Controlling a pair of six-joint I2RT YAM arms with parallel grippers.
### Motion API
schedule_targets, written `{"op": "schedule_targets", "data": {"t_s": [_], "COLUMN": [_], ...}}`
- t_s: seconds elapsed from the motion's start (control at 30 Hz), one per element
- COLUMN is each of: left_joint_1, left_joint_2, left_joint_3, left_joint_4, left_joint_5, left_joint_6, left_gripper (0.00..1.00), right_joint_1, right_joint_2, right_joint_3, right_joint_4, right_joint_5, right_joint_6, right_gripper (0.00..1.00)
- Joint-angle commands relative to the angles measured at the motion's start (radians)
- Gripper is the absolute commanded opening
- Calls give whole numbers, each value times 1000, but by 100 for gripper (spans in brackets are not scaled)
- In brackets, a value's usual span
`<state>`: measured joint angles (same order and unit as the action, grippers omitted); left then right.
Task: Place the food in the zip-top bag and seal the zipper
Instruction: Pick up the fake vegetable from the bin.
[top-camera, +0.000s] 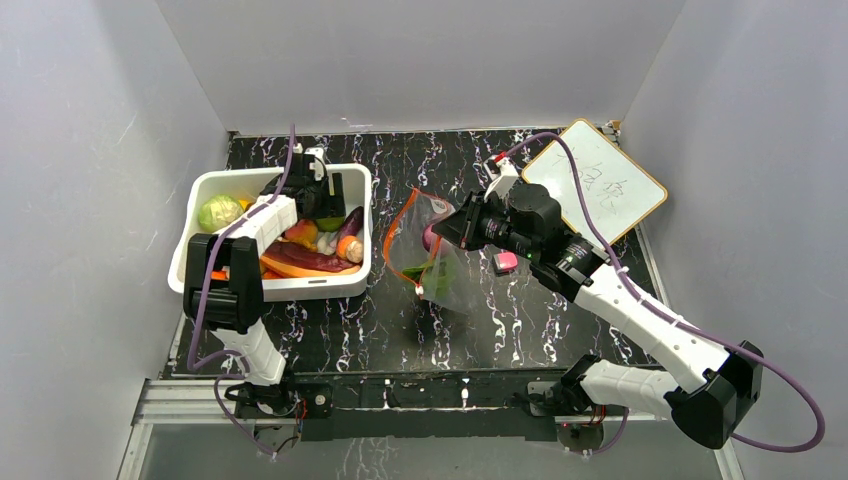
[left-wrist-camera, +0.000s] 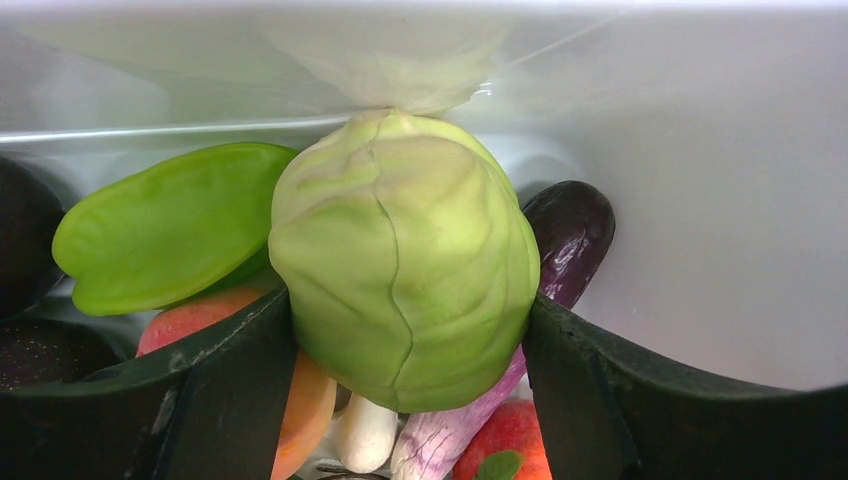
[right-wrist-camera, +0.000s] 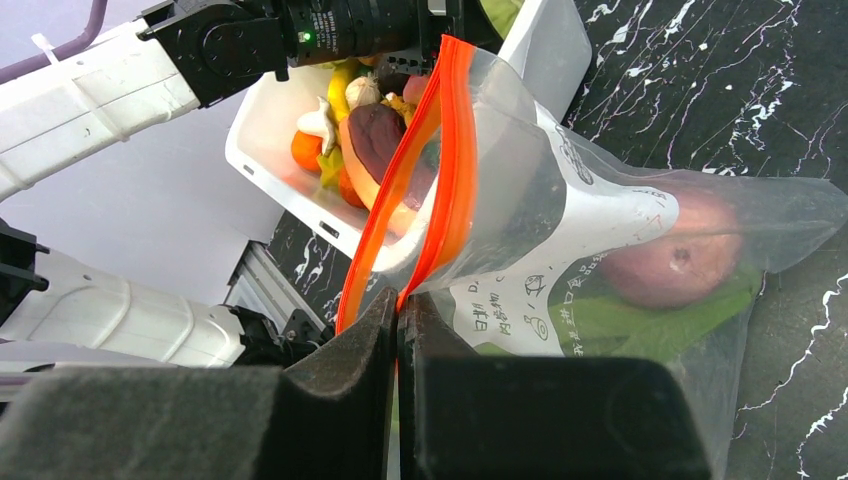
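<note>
Watching my left tool (left-wrist-camera: 408, 310) clasp the cabbage (left-wrist-camera: 400, 230) inside the white bin (top-camera: 270, 292); just right of the bin, my right tool (right-wrist-camera: 398, 315) pinches the zip-top bag (right-wrist-camera: 600, 210) by its open mouth.

Plain grey walls (top-camera: 90, 150) enclose a black, white-veined marble surface (top-camera: 340, 330); a whiteboard (top-camera: 600, 185) lies right of the right fingers (right-wrist-camera: 340, 390).

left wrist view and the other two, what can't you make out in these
- Left wrist view: the cabbage sits between the left fingers. Whether they squeeze it cannot be told, and it hides whatever lies behind it.
- Top view: the left arm covers those fingers.
- Right wrist view: the zip-top bag has print and creases that blur what lies inside.
- Top view: the writing on the whiteboard is too small to read.
</note>
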<state>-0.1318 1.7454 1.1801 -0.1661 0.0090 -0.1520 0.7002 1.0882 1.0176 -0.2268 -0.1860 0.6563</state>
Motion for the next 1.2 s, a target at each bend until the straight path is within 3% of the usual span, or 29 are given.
{"op": "schedule_targets", "data": {"t_s": [0.0,0.53,0.87,1.17], "left_joint_1": [8,8,7,6], "left_joint_2": [-68,-311,-483,-610], "left_joint_3": [9,-30,-7,-20], "left_joint_4": [-8,-154,-324,-313], "left_joint_5": [-1,103,314,552], "left_joint_6": [-14,-26,-27,-70], "left_gripper": [65,56,53,52], "right_joint_1": [1,1,0,0], "right_joint_2": [-29,-18,5,63], "right_joint_3": [6,39,68,96], "right_joint_4": [89,58,4,33], "right_joint_5": [6,31,94,92], "right_joint_6": [5,-27,-57,-38], "right_gripper": [0,0,0,0]}}
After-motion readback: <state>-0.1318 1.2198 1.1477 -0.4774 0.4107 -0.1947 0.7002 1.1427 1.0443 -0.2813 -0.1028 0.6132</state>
